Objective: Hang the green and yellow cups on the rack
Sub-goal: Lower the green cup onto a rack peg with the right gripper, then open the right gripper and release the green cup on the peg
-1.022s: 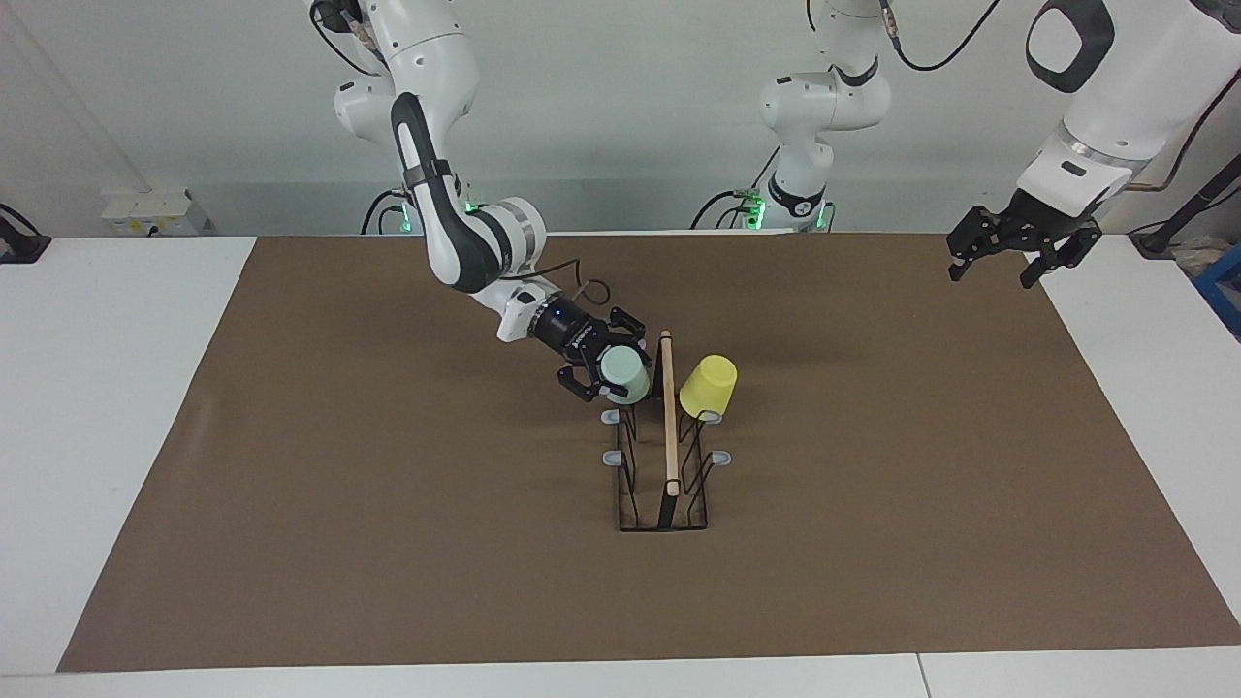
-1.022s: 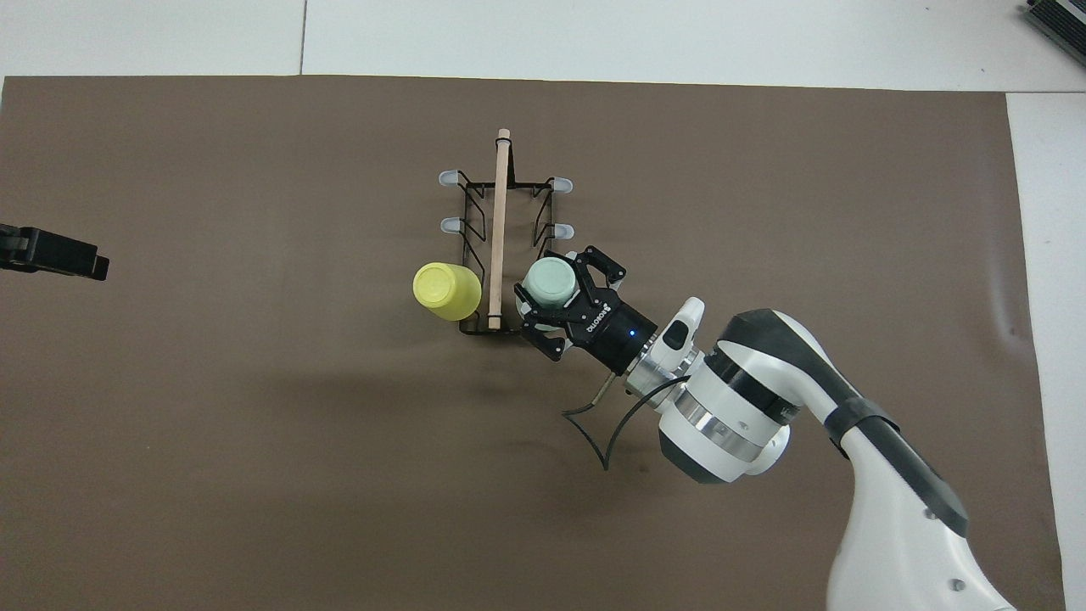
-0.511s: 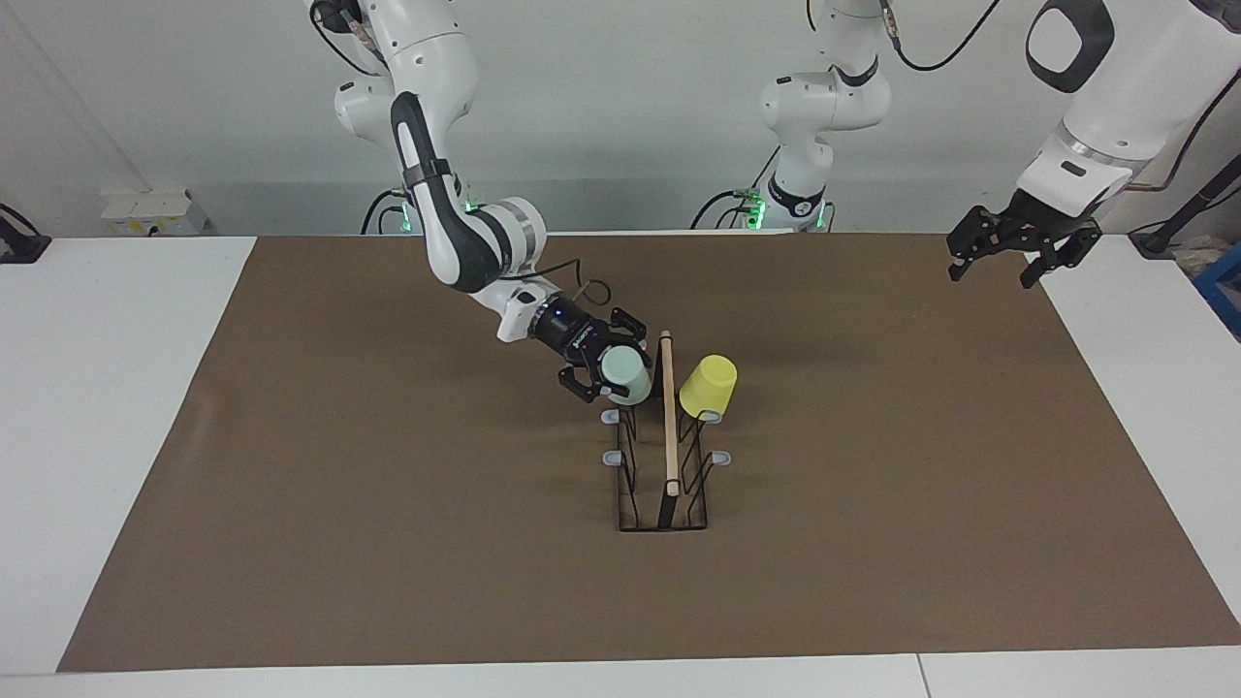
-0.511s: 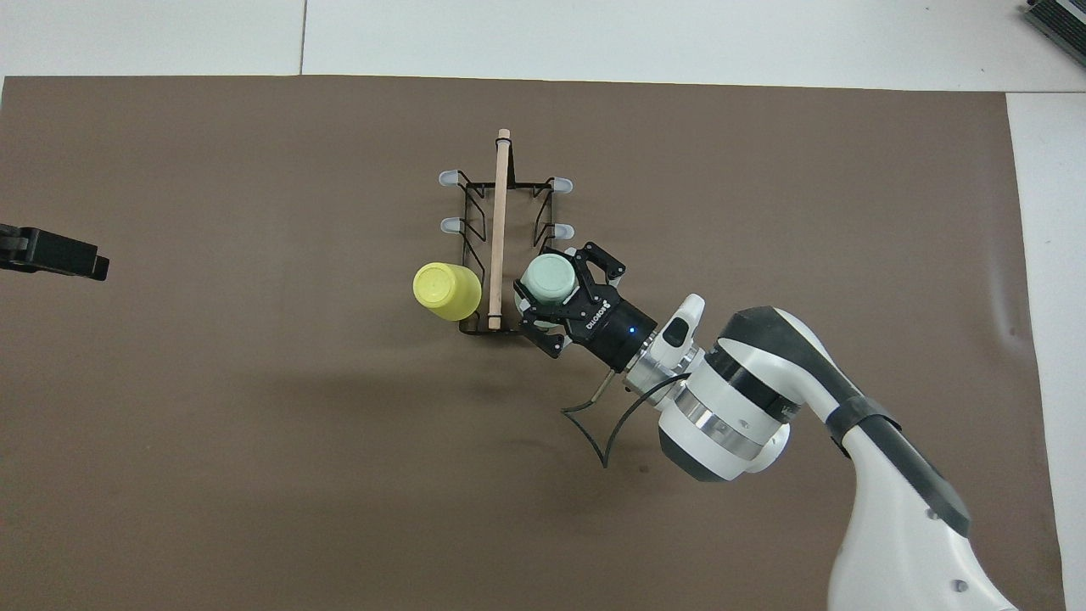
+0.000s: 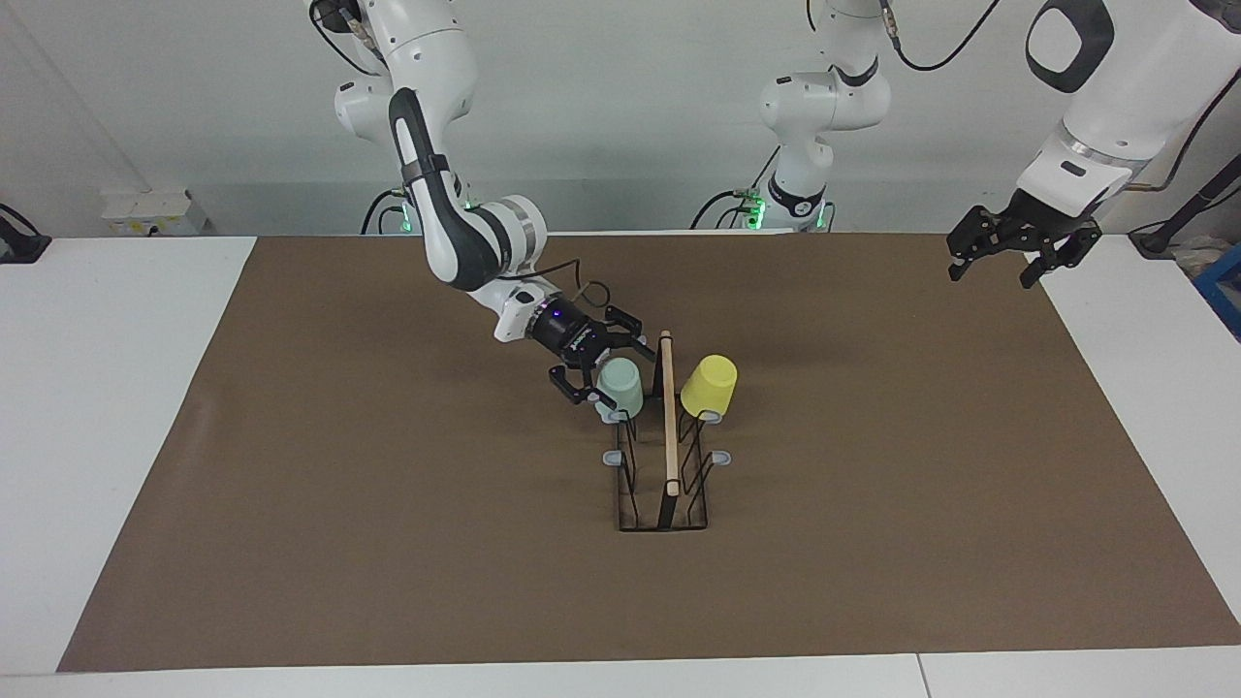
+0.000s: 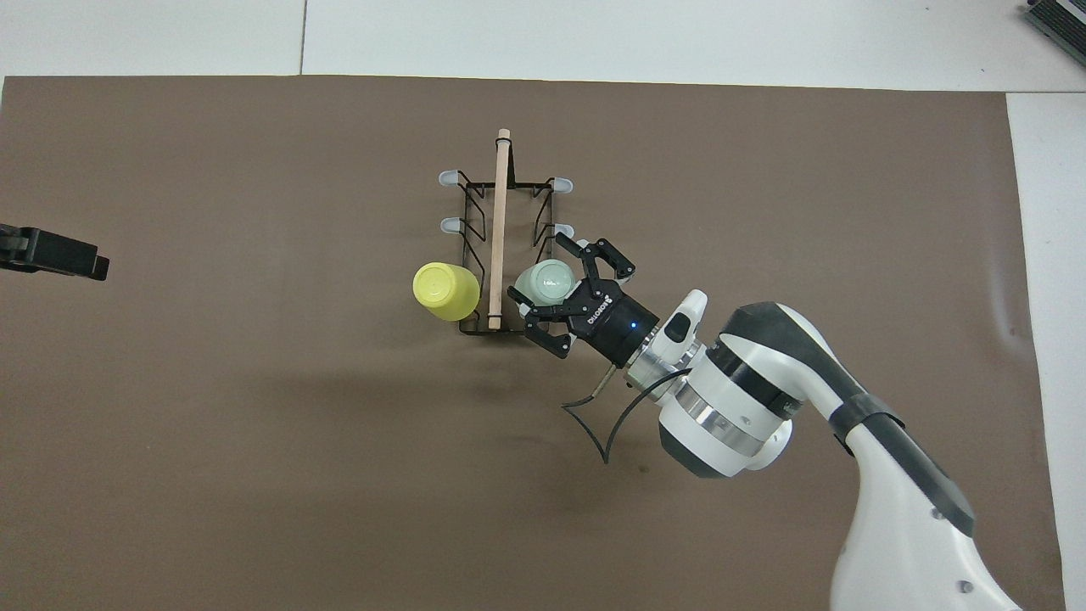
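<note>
The rack (image 5: 668, 417) stands mid-table, a black wire stand with a wooden top bar (image 6: 498, 229). The yellow cup (image 5: 709, 386) hangs upside down on the prong nearest the robots on the left arm's side; it also shows in the overhead view (image 6: 445, 290). The mint green cup (image 5: 620, 385) sits upside down on the matching prong on the right arm's side (image 6: 543, 283). My right gripper (image 5: 611, 366) is open, its fingers spread on either side of the green cup (image 6: 537, 268). My left gripper (image 5: 991, 277) waits open and empty, raised over the mat's edge at the left arm's end (image 6: 51, 253).
A brown mat (image 5: 388, 504) covers most of the white table (image 5: 116, 388). Four free grey-tipped prongs (image 6: 447, 226) stick out from the rack, farther from the robots than the cups. A black cable (image 6: 594, 424) loops under the right wrist.
My right gripper has opened and let go of the green cup. The cup has dropped a little and now sits straighter on its prong. The left arm has not moved.
</note>
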